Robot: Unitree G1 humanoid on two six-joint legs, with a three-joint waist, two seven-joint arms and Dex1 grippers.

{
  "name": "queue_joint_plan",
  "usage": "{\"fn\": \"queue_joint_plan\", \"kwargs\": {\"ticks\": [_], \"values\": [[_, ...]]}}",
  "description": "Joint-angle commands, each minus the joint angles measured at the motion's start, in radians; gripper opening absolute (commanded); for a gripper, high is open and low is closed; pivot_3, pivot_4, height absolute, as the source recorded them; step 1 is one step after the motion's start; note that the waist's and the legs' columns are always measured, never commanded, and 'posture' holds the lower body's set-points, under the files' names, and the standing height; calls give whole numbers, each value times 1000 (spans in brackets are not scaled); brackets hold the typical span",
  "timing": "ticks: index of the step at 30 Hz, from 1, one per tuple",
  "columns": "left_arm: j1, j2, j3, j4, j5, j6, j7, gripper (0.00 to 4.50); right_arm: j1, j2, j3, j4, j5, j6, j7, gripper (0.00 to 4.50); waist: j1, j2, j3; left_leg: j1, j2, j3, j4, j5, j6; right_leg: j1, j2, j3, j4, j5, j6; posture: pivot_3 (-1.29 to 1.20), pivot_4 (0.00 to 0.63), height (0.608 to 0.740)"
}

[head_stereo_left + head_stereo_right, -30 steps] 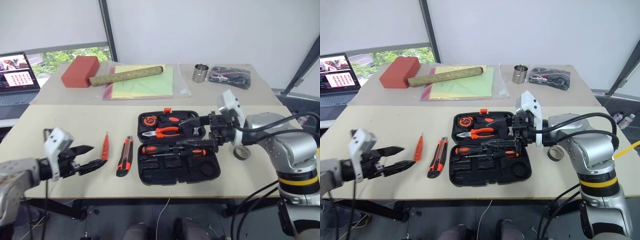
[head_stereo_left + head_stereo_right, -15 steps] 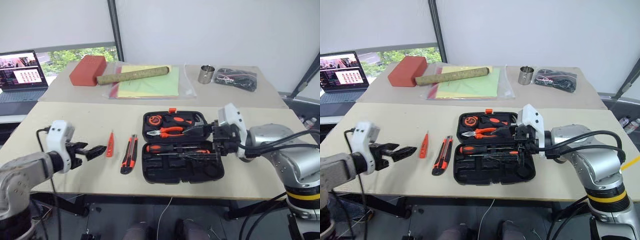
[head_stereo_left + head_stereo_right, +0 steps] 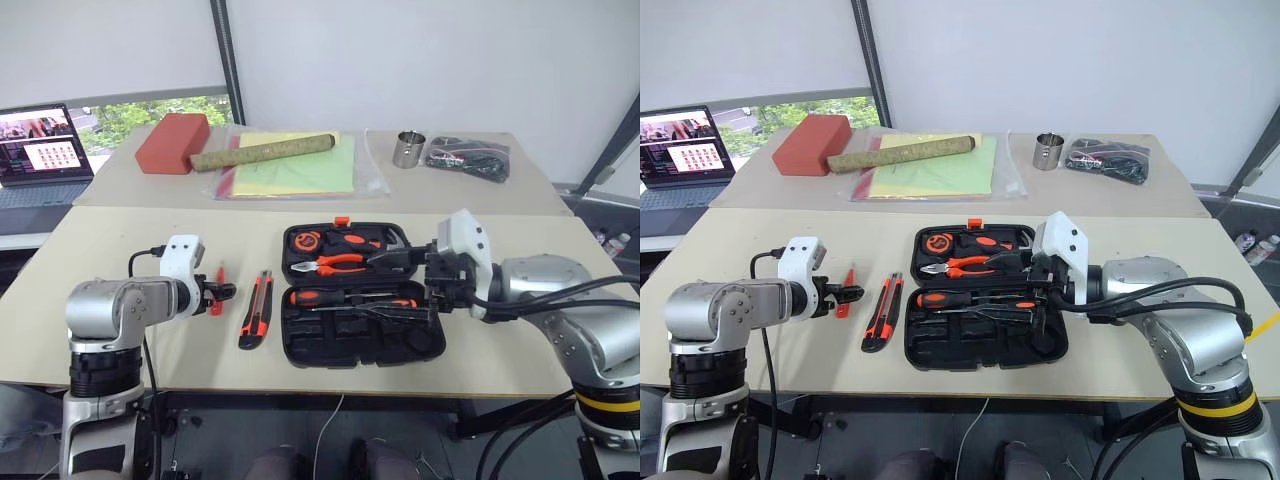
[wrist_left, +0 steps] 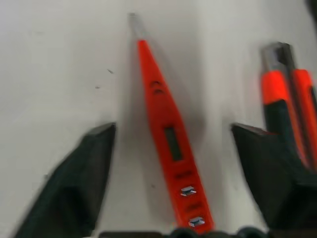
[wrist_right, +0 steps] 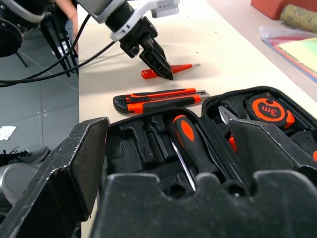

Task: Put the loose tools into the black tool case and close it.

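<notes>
Since the earlier frame the left gripper (image 4: 171,163) has been brought forward over the orange tester screwdriver (image 4: 168,139) – fingers spread, straddling it ungripped – beside the utility knife (image 3: 254,309), while the right gripper (image 3: 1035,285) is held wide over the open black tool case (image 3: 330,345).

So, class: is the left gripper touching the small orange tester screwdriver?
Apart. In the left wrist view, bare table shows between the tester screwdriver and each finger of the left gripper.

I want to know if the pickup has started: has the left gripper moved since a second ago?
Yes. The left gripper has advanced across the table to the orange tester screwdriver, now straddling it.
</notes>
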Motion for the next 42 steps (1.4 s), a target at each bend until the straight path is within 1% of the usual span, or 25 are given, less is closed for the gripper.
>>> {"fn": "queue_joint_plan", "kwargs": {"ticks": [1, 2, 3, 4, 6, 7, 8, 9, 10, 13, 15, 17, 19, 21, 23, 25, 26, 32, 38, 42], "values": [[7, -14, 18, 57, 24, -2, 8, 2272, 1, -17, -58, -44, 40, -11, -11, 4500, 1, 0, 0, 0, 0, 0, 0, 0, 0, 0, -1, 0, 1, 0, 0, 0, 150, 737], [4, -1, 19, 58, 22, -10, -5, 1899, 8, -24, -65, -48, 50, -1, -11, 4500, 2, 0, 0, 0, 0, 0, 0, 0, 0, -1, -1, 1, 2, 0, 0, 0, 150, 737], [-1, 14, 17, 58, 19, -18, -20, 1626, 17, -33, -72, -52, 60, 6, -10, 4500, 2, 0, 0, 0, 0, 1, 0, 0, 0, -2, -1, 1, 3, 0, 0, 0, 150, 737], [-7, 31, 13, 62, 18, -27, -34, 1226, 27, -43, -78, -57, 67, 10, -8, 4500, 3, 0, 0, 0, 0, 1, 0, 0, 0, -2, -1, 1, 3, 0, 0, 0, 150, 737], [-23, 94, -17, 78, 4, -84, -113, 598, 60, -69, -102, -73, 111, 44, 2, 4500, 3, -1, 0, -1, 0, 1, 0, 0, 0, -3, -1, 2, 4, 0, 0, 0, 150, 737], [-29, 139, -55, 73, -6, -144, -191, 420, 84, -83, -122, -88, 145, 62, 10, 4500, 3, -1, 0, -2, 0, 1, 0, 0, 0, -4, -1, 2, 4, 0, -1, 0, 150, 737], [-42, 186, -97, 61, -23, -212, -291, 420, 114, -103, -144, -108, 178, 77, 22, 4500, 3, -2, 1, -3, 0, 1, 0, 0, 0, -5, -1, 2, 4, 1, -3, 0, 150, 737], [-54, 227, -135, 51, -39, -270, -387, 420, 142, -122, -161, -128, 203, 84, 31, 4500, 3, -2, 1, -6, 0, 1, 0, 0, 0, -8, -1, 2, 5, 4, -8, 0, 150, 737], [-65, 262, -170, 42, -52, -328, -480, 420, 166, -139, -175, -143, 223, 89, 38, 4500, 3, -2, 2, -6, 0, 1, 0, 0, 0, -9, -1, 2, 4, 4, -9, 0, 150, 737], [-87, 364, -304, -7, -70, -564, -853, 420, 239, -178, -205, -179, 244, 85, 46, 4500, 3, -2, 2, -11, 0, 1, 1, 0, 0, -12, -1, 2, 3, 4, -10, 0, 150, 737], [-127, 397, -382, -22, -83, -670, -1062, 420, 279, -198, -202, -188, 212, 62, 37, 4500, 0, -2, 2, -12, -1, 1, 1, 0, 0, -11, -2, 2, 1, 4, -10, 0, 150, 737], [-193, 380, -463, 6, -63, -721, -1170, 420, 300, -203, -205, -192, 204, 53, 23, 4500, -1, -2, 2, -11, 0, 1, 0, 0, 0, -10, -2, 1, -3, 4, -10, 0, 150, 737], [-259, 334, -550, 57, -10, -770, -1221, 420, 312, -194, -215, -197, 205, 48, 1, 4500, 0, -2, 2, -13, 0, 1, 0, 0, 0, -10, -1, 0, -5, 4, -9, 0, 150, 737], [-308, 289, -625, 104, 44, -816, -1257, 420, 322, -187, -217, -203, 199, 45, -23, 4500, 3, -2, 2, -13, 0, 1, 2, 0, 0, -8, -1, -1, -5, 2, -4, 0, 150, 737], [-361, 232, -704, 160, 99, -821, -1274, 420, 338, -182, -223, -220, 205, 43, -45, 4500, 4, -2, 2, -14, 0, 1, 2, 0, 0, -8, -1, -1, -6, 1, -1, 0, 150, 737], [-401, 177, -756, 218, 145, -791, -1255, 420, 354, -176, -231, -237, 208, 44, -72, 4500, 4, -3, 2, -14, 1, 0, 2, 1, 2, -8, -1, -1, -7, 1, -1, 0, 150, 737], [-413, 156, -770, 243, 161, -777, -1247, 420, 361, -174, -235, -244, 210, 44, -84, 4500, 4, -3, 2, -15, 0, 0, 2, 5, 8, -8, -1, -1, -7, 1, -1, 0, 150, 737], [-435, 83, -803, 308, 201, -751, -1249, 420, 393, -168, -257, -272, 226, 46, -135, 4500, 0, -3, 2, -16, 1, -1, 2, 6, 11, -9, 0, -2, -8, 2, -2, 0, 150, 737], [-438, 36, -829, 359, 269, -778, -1228, 420, 404, -157, -270, -285, 245, 46, -180, 4500, 3, -3, 2, -16, 1, -2, 2, 5, 12, -8, 0, -2, -8, 1, 0, 0, 150, 737], [-433, 32, -841, 377, 306, -802, -1240, 420, 407, -157, -270, -288, 250, 43, -197, 4500, 5, -3, 2, -17, 1, -2, 2, 5, 14, -9, 0, -2, -8, 1, 0, 0, 150, 737]]}}
